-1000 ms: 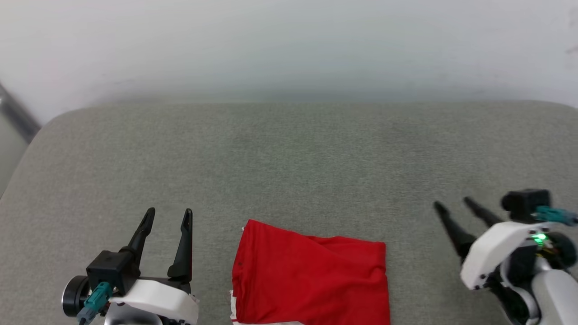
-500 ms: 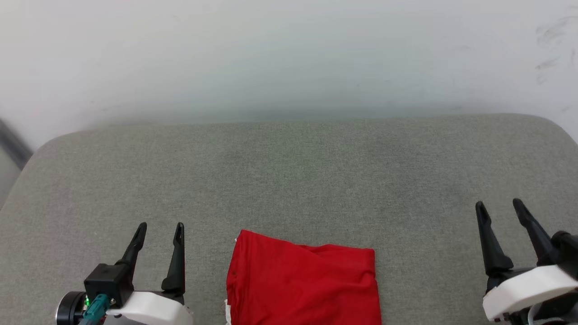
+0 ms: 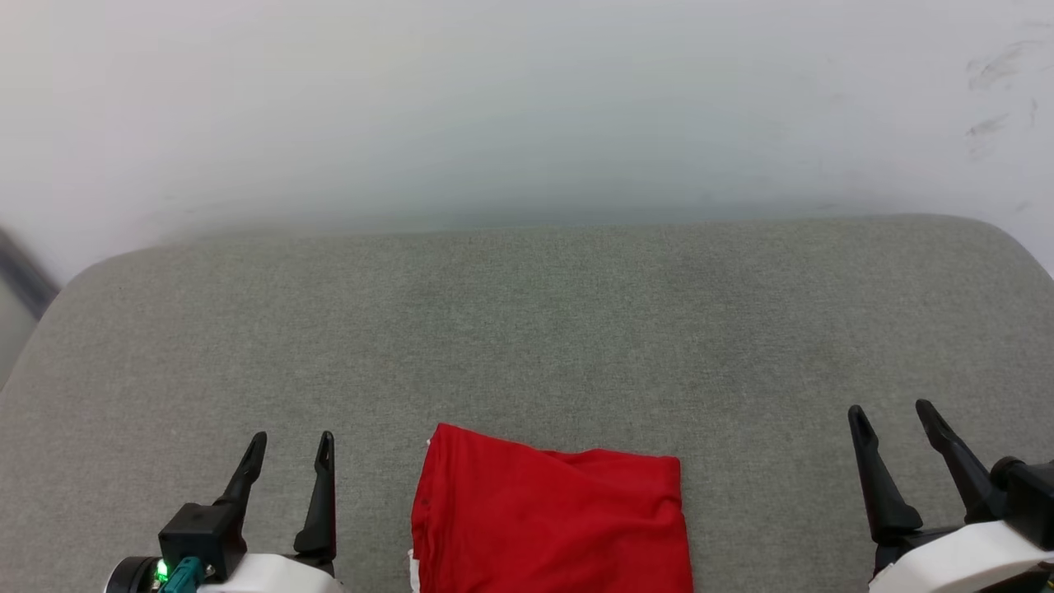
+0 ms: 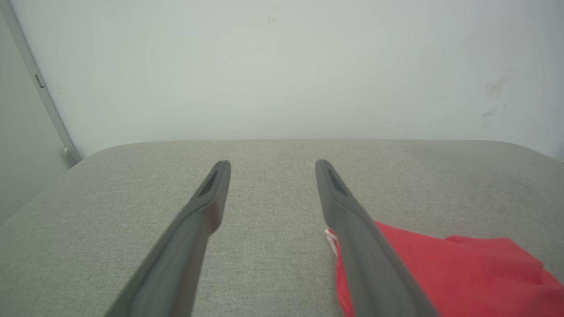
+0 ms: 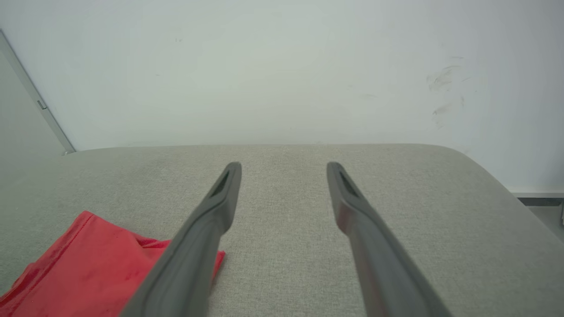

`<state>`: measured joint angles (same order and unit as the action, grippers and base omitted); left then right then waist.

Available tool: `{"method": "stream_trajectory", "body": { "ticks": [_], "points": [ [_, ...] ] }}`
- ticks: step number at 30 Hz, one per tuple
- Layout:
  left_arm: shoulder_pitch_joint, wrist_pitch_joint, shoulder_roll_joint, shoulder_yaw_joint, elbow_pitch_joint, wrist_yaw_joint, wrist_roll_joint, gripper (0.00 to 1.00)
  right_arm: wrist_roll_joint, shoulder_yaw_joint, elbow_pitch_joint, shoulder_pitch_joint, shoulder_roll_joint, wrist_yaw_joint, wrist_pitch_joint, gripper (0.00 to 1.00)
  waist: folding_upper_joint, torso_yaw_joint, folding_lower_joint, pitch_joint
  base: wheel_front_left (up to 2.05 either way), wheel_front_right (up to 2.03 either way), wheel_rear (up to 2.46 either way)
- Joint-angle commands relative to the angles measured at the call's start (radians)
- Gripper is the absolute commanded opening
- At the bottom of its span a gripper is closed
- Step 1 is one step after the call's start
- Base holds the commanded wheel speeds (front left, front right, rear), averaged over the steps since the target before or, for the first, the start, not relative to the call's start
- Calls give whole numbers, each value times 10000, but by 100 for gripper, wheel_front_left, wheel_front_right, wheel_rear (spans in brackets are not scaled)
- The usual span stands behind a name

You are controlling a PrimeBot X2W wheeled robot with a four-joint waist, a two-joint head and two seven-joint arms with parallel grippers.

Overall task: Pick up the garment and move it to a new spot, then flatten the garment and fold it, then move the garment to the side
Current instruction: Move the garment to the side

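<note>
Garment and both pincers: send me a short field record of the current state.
garment: red, folded into a rough rectangle, lying flat on grey cushion
left pincer: open, empty, left of garment, not touching
right pincer: open, empty, farther off to garment's right
backdrop: pale wall

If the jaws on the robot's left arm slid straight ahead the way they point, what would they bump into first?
Probably nothing soon, though depth is unclear: bare grey cushion lies ahead, then the white wall past its far edge. The red garment sits off to their right, outside that line.
</note>
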<state>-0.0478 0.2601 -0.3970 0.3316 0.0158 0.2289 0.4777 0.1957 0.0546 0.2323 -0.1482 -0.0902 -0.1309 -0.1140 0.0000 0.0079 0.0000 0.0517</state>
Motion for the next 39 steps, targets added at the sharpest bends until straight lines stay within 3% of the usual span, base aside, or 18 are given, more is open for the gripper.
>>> {"method": "stream_trajectory", "body": {
  "ticks": [1,8,13,18,26,38,39],
  "points": [
    [-57,68,35,-35,21,-23,-57,100,8,12,57,-91,41,5,-39,100,0,7,0,-15,0,0,0],
    [95,69,158,-157,30,-142,-194,100,194,221,127,97,73,5,-303,100,0,38,0,-172,0,0,0],
    [411,69,288,-251,23,-331,-378,100,1272,751,-500,111,-28,5,-1138,100,0,282,0,-434,0,0,0],
    [720,57,586,-276,-58,-506,-608,100,2531,1387,-1578,173,7,3,-2952,100,0,720,0,-628,0,0,0],
    [961,47,1040,-393,-88,-843,-885,100,4189,741,-2802,323,188,5,-6246,100,0,1463,0,-1027,0,0,0],
    [1112,49,1394,-874,166,-1291,-1170,100,6095,-143,-4993,1572,418,9,-6850,100,0,1879,0,-1477,0,0,0],
    [1120,49,1400,-912,178,-1309,-1213,100,6174,-240,-5185,1659,419,11,-6804,68,0,1870,0,-1469,0,0,0]
  ]
}}
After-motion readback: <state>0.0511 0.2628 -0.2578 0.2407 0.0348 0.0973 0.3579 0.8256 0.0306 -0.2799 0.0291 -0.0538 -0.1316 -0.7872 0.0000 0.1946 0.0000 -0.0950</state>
